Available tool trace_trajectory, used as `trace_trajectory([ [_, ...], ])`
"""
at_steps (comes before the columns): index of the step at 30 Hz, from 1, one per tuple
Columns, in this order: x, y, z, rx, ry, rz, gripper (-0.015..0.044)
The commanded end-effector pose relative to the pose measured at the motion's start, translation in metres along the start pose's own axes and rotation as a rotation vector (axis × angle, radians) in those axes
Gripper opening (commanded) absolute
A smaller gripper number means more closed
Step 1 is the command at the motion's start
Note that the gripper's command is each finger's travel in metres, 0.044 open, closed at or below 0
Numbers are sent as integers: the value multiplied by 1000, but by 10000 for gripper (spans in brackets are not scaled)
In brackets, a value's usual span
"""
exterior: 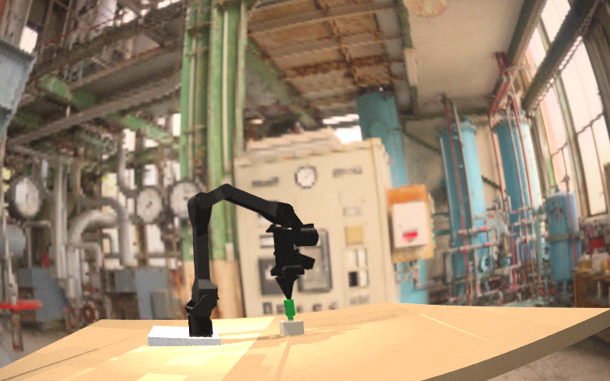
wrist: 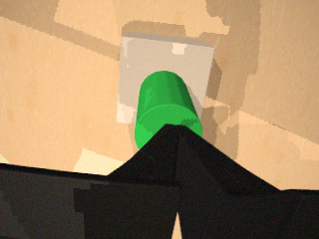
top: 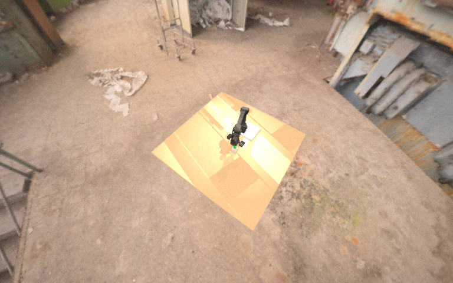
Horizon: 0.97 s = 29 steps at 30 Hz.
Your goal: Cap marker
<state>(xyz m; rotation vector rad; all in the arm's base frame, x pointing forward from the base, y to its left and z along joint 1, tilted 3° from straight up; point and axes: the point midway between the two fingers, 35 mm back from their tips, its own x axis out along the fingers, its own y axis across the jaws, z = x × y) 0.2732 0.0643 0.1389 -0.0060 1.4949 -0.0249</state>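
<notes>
The grey holder block [top: 234, 151] [exterior: 291, 328] [wrist: 142, 60] stands on the table. The green cap [top: 235, 147] [exterior: 289, 308] [wrist: 161, 95] sits upright over the marker, above the block. Only a short, narrower green part of the marker [exterior: 290, 317] shows between cap and block in the exterior view, with no pale gap visible. My gripper [exterior: 288, 298] [wrist: 172, 134] points down and is shut with nothing between the fingers. Its closed tips are at the cap's top face, touching it or just above. In the wrist view they cover part of that face.
The white base plate [top: 255, 132] [exterior: 168, 337] under the arm stands on the table [top: 200, 160] [exterior: 360, 345], behind the holder block. The arm arches over from it to the block. Light patches and shadows cross the table top.
</notes>
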Motion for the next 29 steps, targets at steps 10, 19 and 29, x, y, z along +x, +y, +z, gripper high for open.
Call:
trace_trajectory([
  [10, -89, 0, 0, 0, -3, 1, 0],
  [19, -89, 0, 0, 0, -3, 1, 210],
  [29, -89, 0, 0, 0, -3, 1, 440],
])
